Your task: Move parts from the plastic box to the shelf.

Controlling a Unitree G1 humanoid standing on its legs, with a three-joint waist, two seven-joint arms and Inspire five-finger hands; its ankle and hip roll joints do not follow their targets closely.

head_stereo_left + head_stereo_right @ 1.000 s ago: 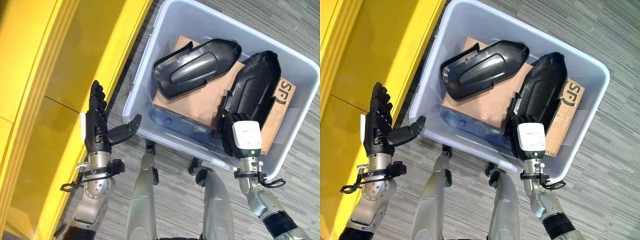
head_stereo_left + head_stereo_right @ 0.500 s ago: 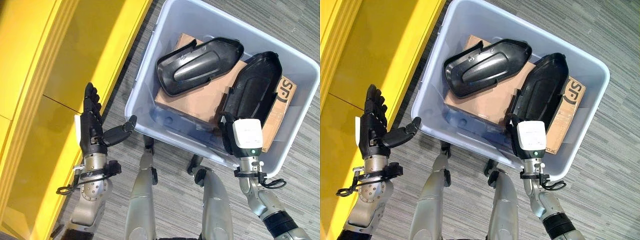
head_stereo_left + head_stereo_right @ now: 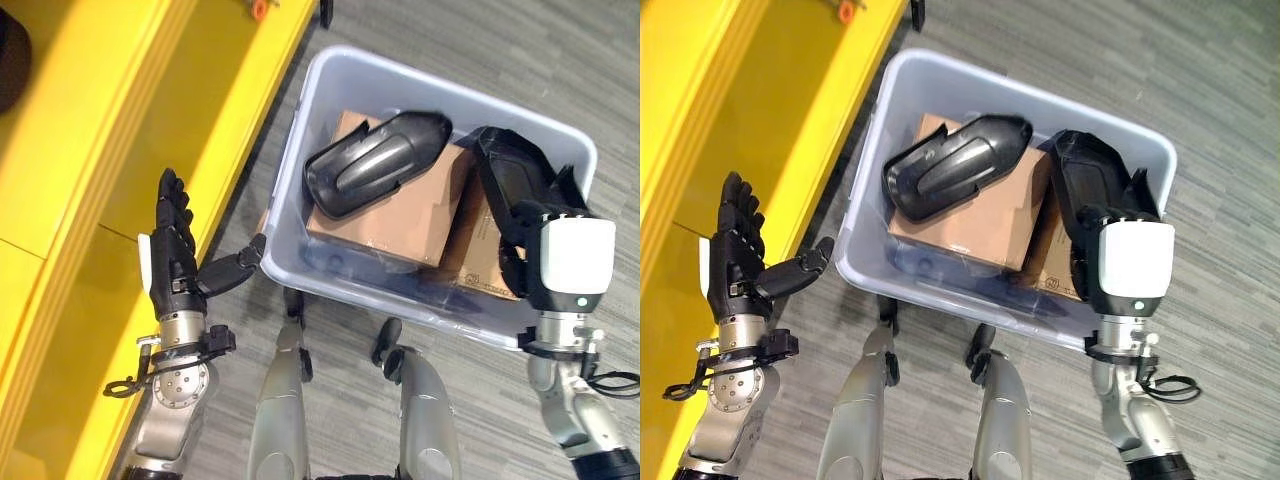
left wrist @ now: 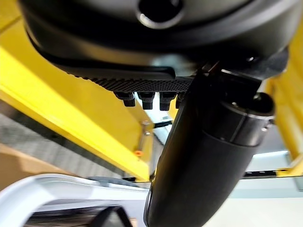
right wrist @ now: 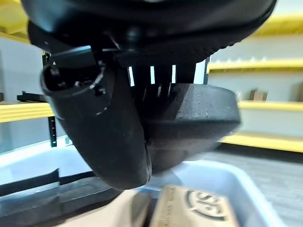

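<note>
black part in right hand, above box rim

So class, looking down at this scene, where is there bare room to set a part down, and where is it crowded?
Free: the yellow shelf surface beside the open left hand. Crowded: the plastic box, where cardboard boxes cover the floor, one black part lies on top, and the right hand grips another part.

Grey carpet flooring with a fine striped weave is covering the room. Bright yellow shelving is running along the left side, its glossy boards reflecting the light. In the right wrist view, more yellow shelves are standing against a pale wall.
</note>
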